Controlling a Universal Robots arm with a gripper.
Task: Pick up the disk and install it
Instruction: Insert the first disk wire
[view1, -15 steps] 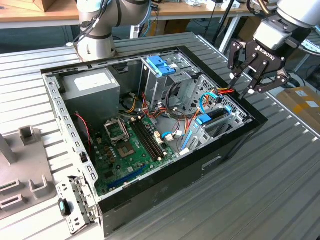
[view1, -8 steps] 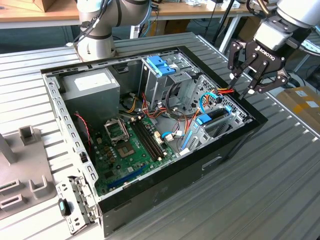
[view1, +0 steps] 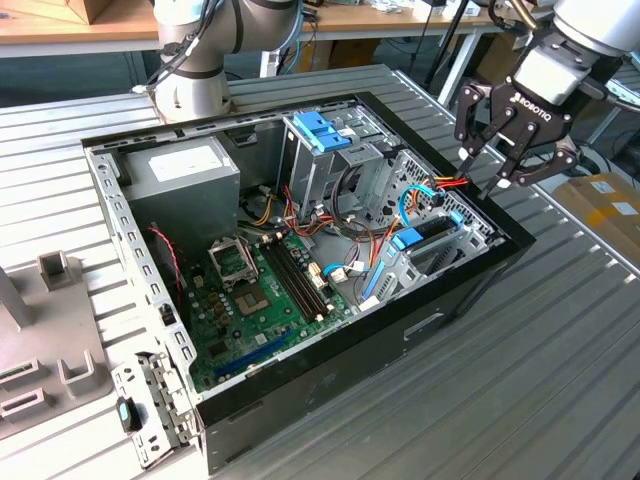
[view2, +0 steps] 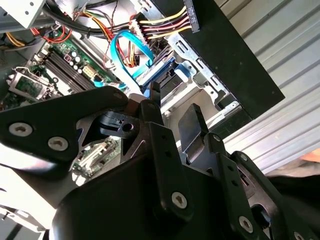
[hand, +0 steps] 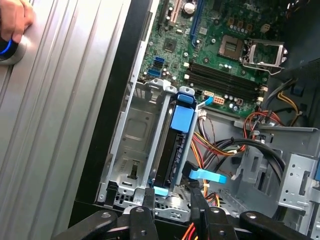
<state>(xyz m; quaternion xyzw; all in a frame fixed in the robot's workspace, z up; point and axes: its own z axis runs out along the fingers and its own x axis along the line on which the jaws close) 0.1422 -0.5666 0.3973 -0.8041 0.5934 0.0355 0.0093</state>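
Blue rails: frame the one disk (hand: 175, 150), a dark slab standing on edge in a metal bay (hand: 131, 145) at the open computer case's (view1: 470, 290) edge.
Gripper (view1: 510, 150): one, fingers spread, empty, above that corner.
Cages: two, one blue-latched (view1: 318, 130).

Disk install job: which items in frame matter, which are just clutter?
Job:
- dark rectangular disk with blue plastic rails, standing on edge in the silver metal drive bay
- black two-finger gripper, open and empty, near the case's edge

Clutter:
- grey power-supply box
- blue plastic latch atop the cage
- green motherboard
- person's hand
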